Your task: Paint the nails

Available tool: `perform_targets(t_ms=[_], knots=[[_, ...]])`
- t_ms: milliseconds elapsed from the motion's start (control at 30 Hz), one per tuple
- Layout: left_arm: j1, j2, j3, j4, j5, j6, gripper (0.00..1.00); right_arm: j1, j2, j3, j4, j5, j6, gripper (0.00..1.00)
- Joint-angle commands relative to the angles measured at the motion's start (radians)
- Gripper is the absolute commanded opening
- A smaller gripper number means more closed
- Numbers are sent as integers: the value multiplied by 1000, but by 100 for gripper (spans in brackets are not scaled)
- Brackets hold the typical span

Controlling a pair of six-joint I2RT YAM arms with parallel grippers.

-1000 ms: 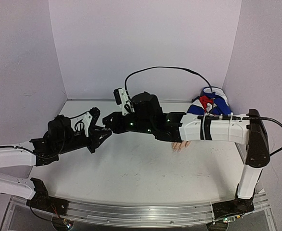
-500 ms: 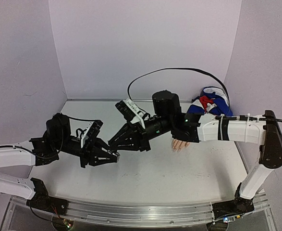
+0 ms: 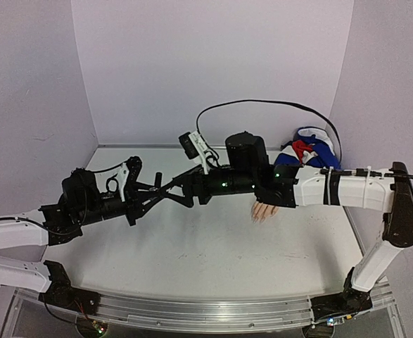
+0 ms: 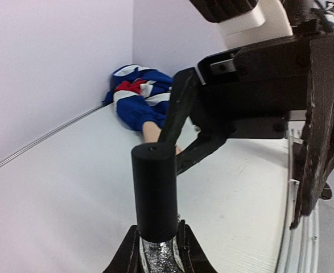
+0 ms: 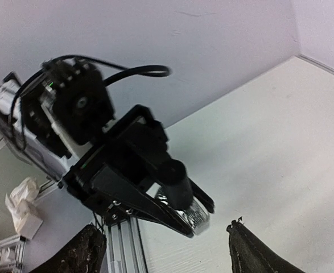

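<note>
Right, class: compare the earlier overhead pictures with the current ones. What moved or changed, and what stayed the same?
The right gripper opened its jaws; it was shut before. Both arms, which had dipped low half a second ago, rose again, and the right gripper now faces the bottle without gripping it. The left gripper stayed shut on the bottle; the mannequin hand did not move.

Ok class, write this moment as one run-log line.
left gripper: shut on capped bottle | right gripper: open, near it | mannequin hand: on table

The right arm [image 3: 333, 189] overhangs the mannequin hand [image 3: 264, 212] (only fingertips show), blocking it from above. The near surface [image 3: 213, 271] lies open.
</note>
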Motion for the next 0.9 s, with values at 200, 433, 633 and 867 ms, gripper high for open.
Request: perform_targets(t_ms=[200,433,633,867], knots=[[1,33,4,36,-234,40,0,68,140,205,-27,348,224,70],[1,11,-7,35,-238,41,0,72,235,328,-79,426,262,45],[2,-2,-16,35,-229,24,0,74,249,345,-85,439,259,19],[2,-9,-7,35,-166,-18,0,74,214,309,-82,395,166,1]])
